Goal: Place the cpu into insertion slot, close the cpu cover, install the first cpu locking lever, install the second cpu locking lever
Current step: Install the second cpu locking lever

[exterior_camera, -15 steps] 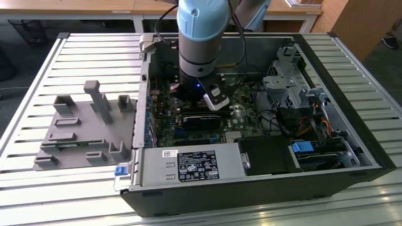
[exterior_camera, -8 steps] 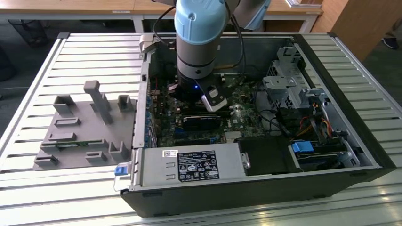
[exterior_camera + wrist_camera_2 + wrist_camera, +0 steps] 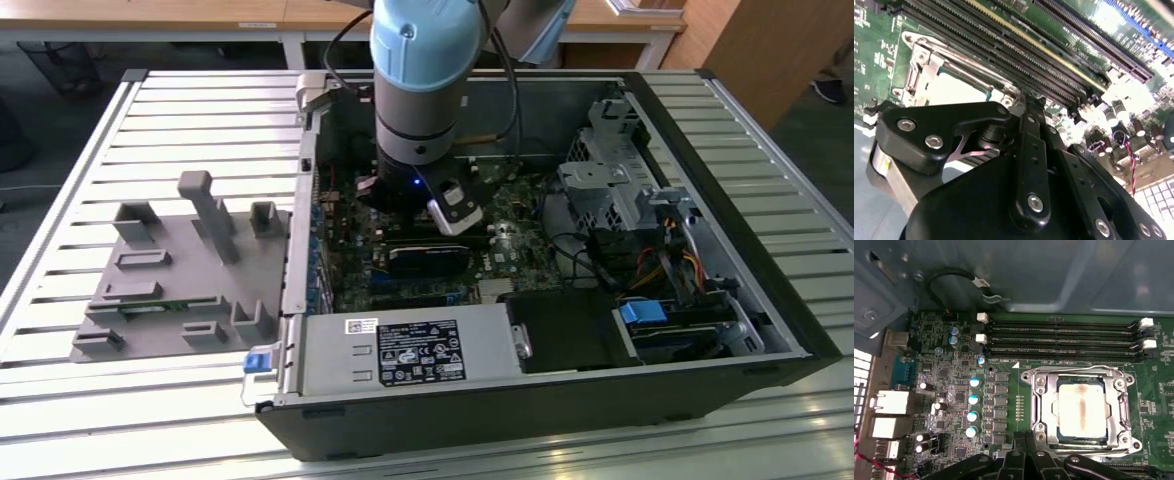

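My black pincer [image 3: 1026,457] hovers just beside the filled socket, inside the open computer case [image 3: 747,330].

The flat square silver-grey cpu [image 3: 1080,407] sits in the square black insertion slot [image 3: 1046,410], with the thin silver-grey metal cpu cover [image 3: 1116,407] lying closed around it. Long black memory slots [image 3: 1059,340] run alongside on the green motherboard [image 3: 944,385]. My pincer is clenched.
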